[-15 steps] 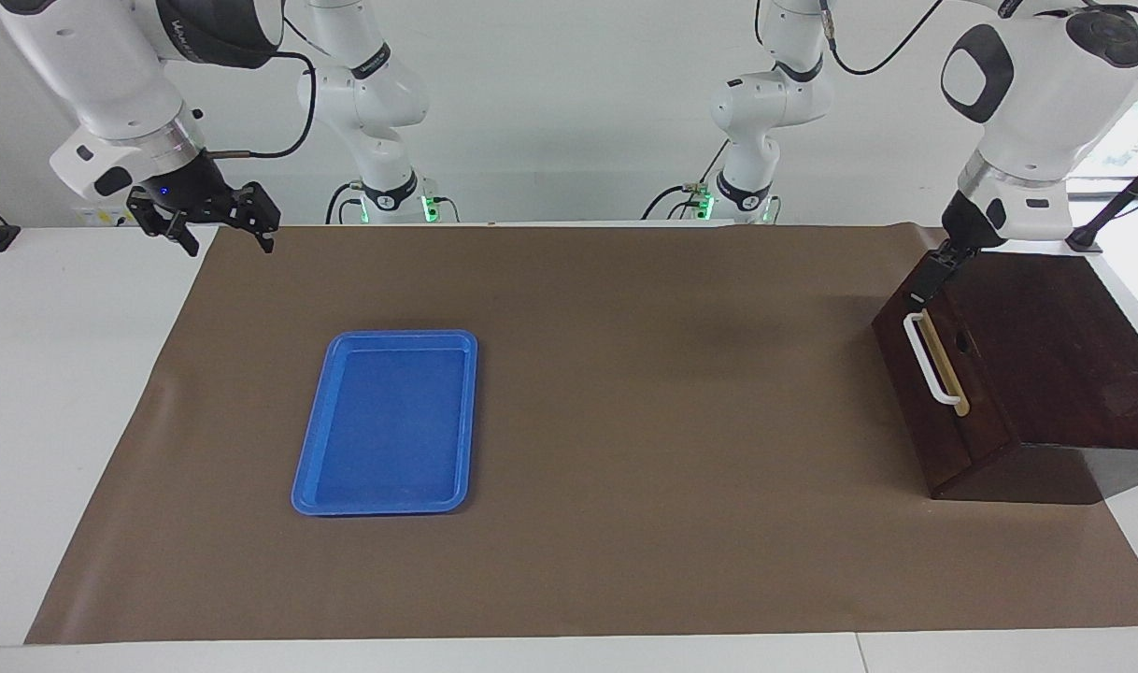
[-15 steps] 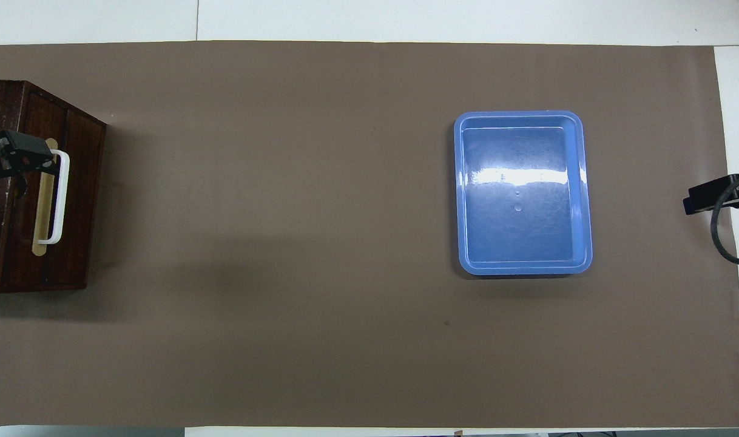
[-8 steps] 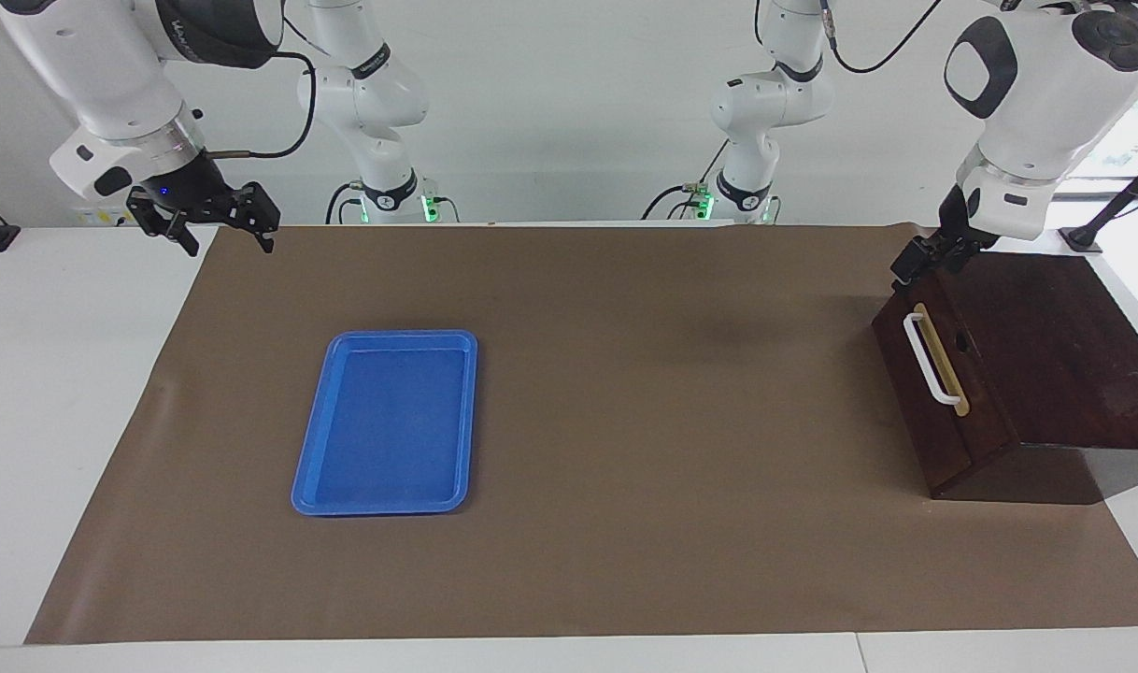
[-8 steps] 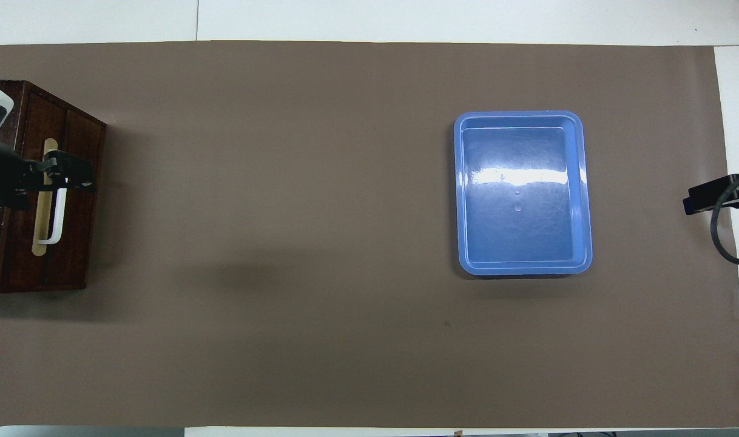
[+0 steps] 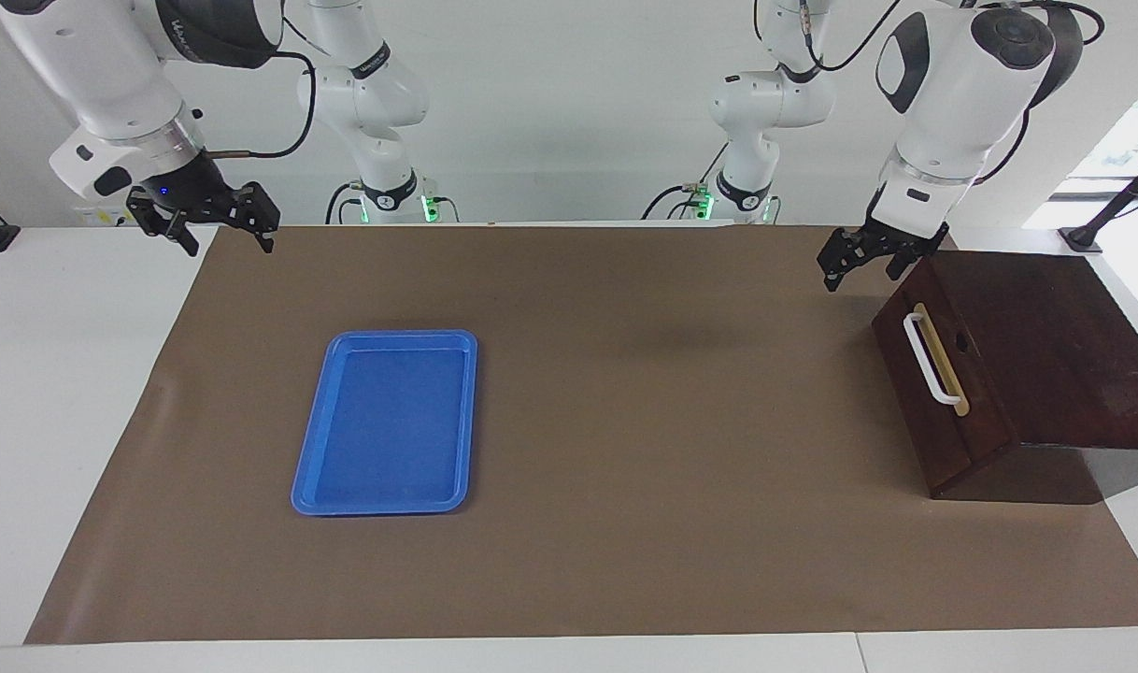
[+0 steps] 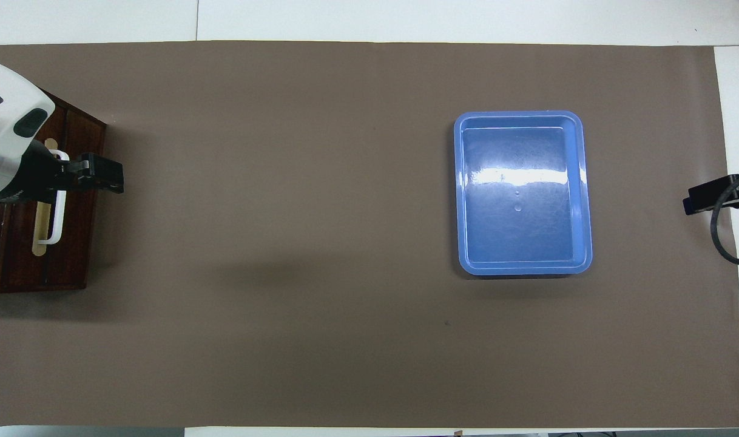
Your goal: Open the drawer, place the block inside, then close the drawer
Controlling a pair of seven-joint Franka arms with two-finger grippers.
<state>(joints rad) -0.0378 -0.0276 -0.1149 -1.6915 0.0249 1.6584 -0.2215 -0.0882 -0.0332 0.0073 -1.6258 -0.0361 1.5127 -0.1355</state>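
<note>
While drawer (image 5: 933, 369) sits shut, left gripper (image 5: 866, 262) moved sideways

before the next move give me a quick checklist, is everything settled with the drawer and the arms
1. Drawer shut flush in its dark box: ok.
2. White handle free of any grip: ok, nothing touches it.
3. Left gripper off the drawer: ok, it hangs in the air over the brown mat beside the box's corner, fingers open and holding nothing.
4. Right gripper out of the way: ok, it waits over the mat's edge at the right arm's end, fingers open and holding nothing.
5. Yellow block inside the drawer: cannot tell, no block shows in either view and the drawer hides its inside.
6. Blue tray holds nothing: ok.
</note>
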